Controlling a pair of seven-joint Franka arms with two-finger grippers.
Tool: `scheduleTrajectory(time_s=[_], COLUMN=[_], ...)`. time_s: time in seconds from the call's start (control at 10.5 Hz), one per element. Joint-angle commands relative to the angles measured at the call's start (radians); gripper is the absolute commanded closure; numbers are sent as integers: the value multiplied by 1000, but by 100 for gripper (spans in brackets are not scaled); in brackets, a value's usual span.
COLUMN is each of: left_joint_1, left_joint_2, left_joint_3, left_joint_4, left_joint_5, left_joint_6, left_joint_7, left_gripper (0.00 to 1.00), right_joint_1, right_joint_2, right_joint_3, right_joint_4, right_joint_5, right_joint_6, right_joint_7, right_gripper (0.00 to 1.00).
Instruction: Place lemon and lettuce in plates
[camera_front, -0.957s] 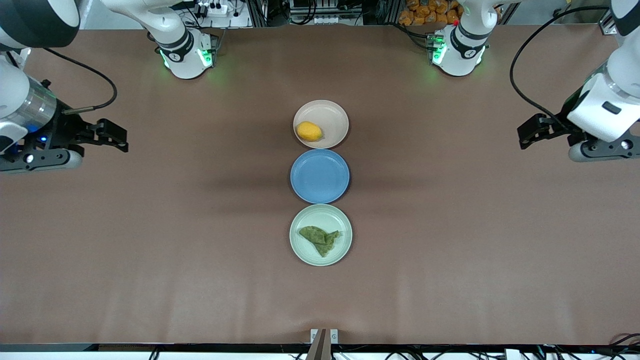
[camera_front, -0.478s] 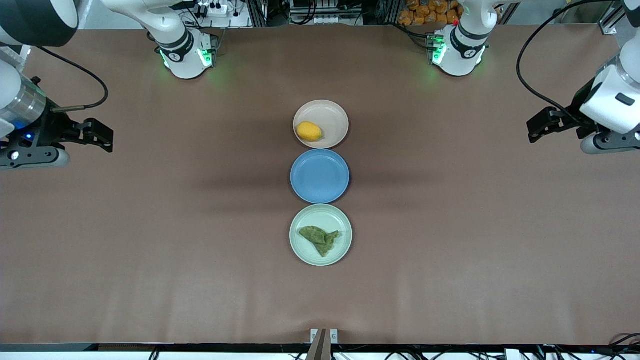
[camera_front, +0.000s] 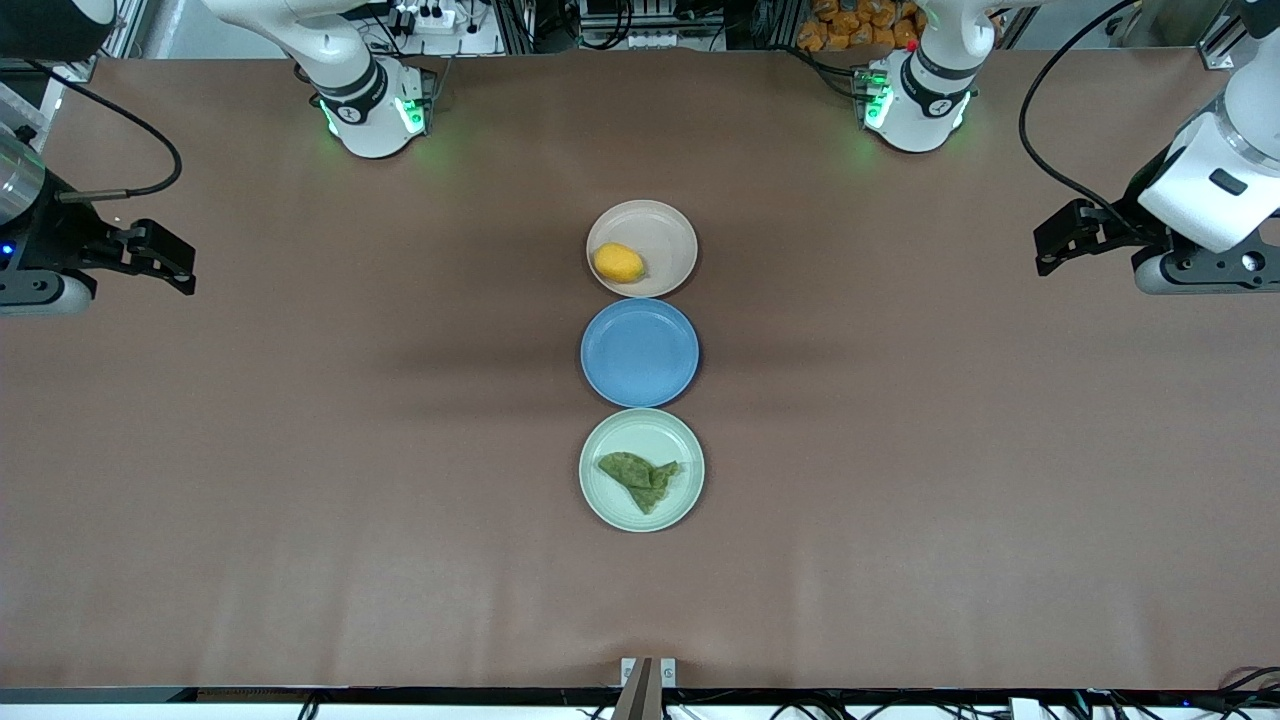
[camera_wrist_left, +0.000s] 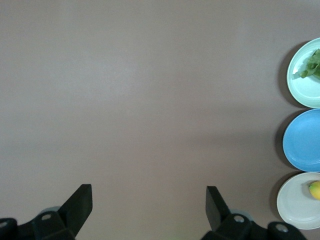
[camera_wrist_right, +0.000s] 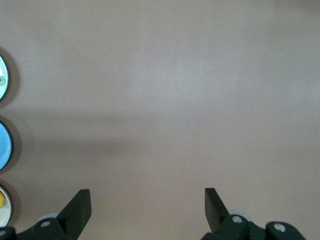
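The yellow lemon (camera_front: 619, 263) lies in the beige-pink plate (camera_front: 667, 232), the plate farthest from the front camera. The green lettuce (camera_front: 640, 477) lies in the mint green plate (camera_front: 612, 510), the nearest one. Both show in the left wrist view: the lemon (camera_wrist_left: 315, 190) in its plate (camera_wrist_left: 296, 202), the lettuce (camera_wrist_left: 312, 65) in its plate (camera_wrist_left: 304, 90). My left gripper (camera_front: 1062, 245) is open and empty above the table at the left arm's end (camera_wrist_left: 148, 200). My right gripper (camera_front: 160, 262) is open and empty above the right arm's end (camera_wrist_right: 147, 202).
An empty blue plate (camera_front: 640, 352) sits between the two plates, touching both. The three plates form a line at the table's middle. The brown table (camera_front: 900, 450) is bare around them. The arm bases (camera_front: 370, 100) stand along the table's edge farthest from the front camera.
My right gripper has drawn back toward its end of the table and farther from the front camera. My left gripper moved slightly, staying at its end. The lemon, lettuce and plates have not moved.
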Motion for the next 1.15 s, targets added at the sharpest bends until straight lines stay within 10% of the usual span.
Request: scheduleTrajectory(time_s=[0.0, 1.05], left_joint_1=[3, 3], left_joint_2=[-27, -70], left_joint_3=[13, 39], left_joint_4=[-29, -87], left_joint_5=[-24, -21], left_joint_6=[19, 57], left_joint_7=[66, 70], left_gripper=[0, 0], right_joint_1=[-20, -93], right_joint_2=[-11, -13], right_joint_3=[7, 30], right_joint_4=[-2, 2], right_joint_5=[6, 43], right_joint_6=[-3, -3], right_joint_7=[-13, -22], right_gripper=[0, 0])
